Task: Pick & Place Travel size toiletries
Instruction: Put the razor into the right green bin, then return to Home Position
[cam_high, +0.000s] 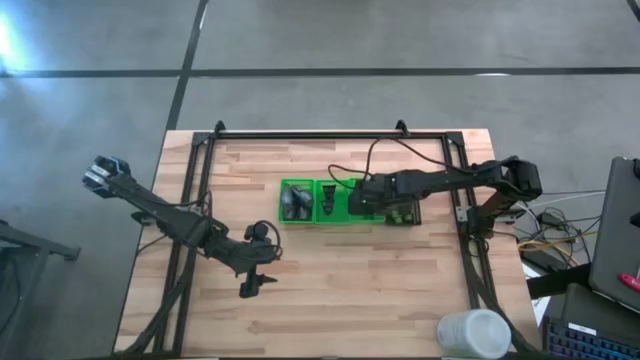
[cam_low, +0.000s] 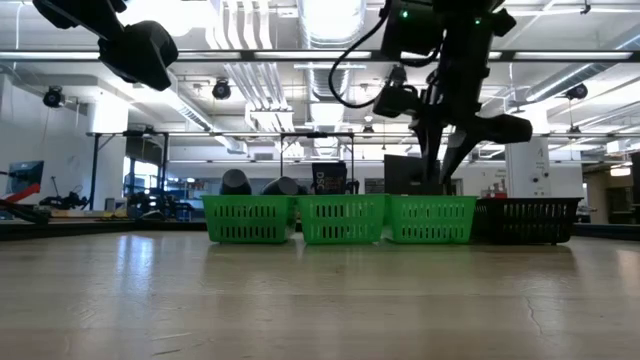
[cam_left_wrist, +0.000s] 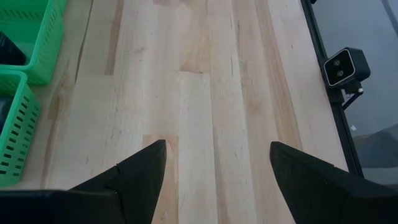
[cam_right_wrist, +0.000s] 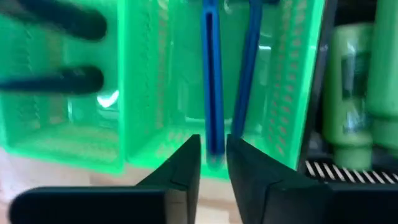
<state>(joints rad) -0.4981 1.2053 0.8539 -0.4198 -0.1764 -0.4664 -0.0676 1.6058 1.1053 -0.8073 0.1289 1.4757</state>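
A bright green three-compartment tray stands mid-table, with a small black slotted bin at its right end. Grey bottles fill the left compartment and dark tubes lie in the middle one. Green mini bottles lie in the bin. My right gripper hangs over the right compartment, pointing down, opening over a thin blue razor. A second blue strip slants beside it. My left gripper waits open over bare wood near the table's front left. My right gripper parts its two fingertips over the razor's near end, coming from above and pointing down. The razor lies lengthwise in the tray's right compartment.
A black metal frame borders the table's far, left and right sides, with a small camera on its rail. A white round container stands at the near right corner. Bare wood lies in front of the tray.
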